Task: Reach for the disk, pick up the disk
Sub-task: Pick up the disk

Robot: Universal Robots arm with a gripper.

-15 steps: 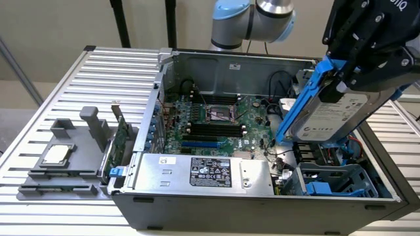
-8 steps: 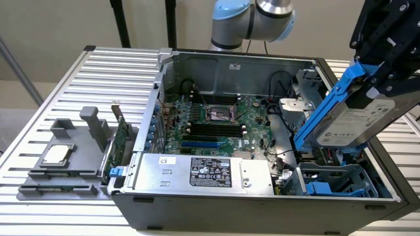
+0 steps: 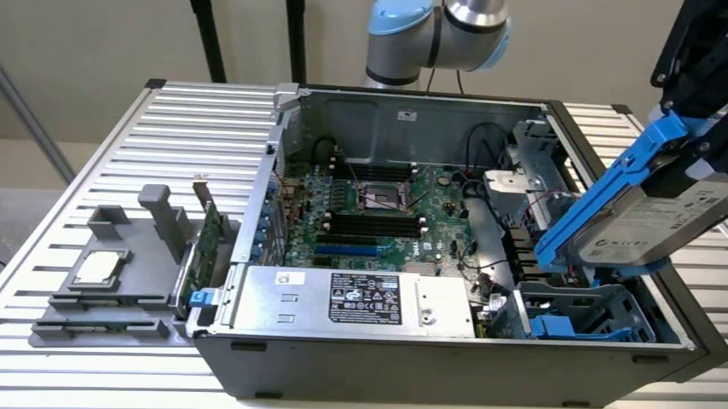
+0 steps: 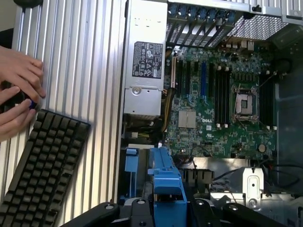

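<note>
The disk (image 3: pixel 650 223), a silver-grey hard drive with a white label in a bright blue carrier, hangs tilted above the right side of the open computer case (image 3: pixel 455 362), clear of the drive bay (image 3: pixel 574 317). My black gripper (image 3: pixel 696 119) comes down from the exterior view's upper right and is shut on the carrier's upper end. In the wrist view the carrier's blue end (image 4: pixel 166 189) sits between the two black fingers (image 4: pixel 116 210), with my gripper (image 4: pixel 165 210) clamped on it. The rest of the disk is hidden there.
Inside the case lie the motherboard (image 3: pixel 376 213) and a silver box with a black label (image 3: pixel 353 298). A grey tray with a small square chip (image 3: pixel 97 268) stands on the ribbed table at the exterior view's left. A keyboard (image 4: pixel 42 165) and a person's hands (image 4: pixel 16 90) are beside the case.
</note>
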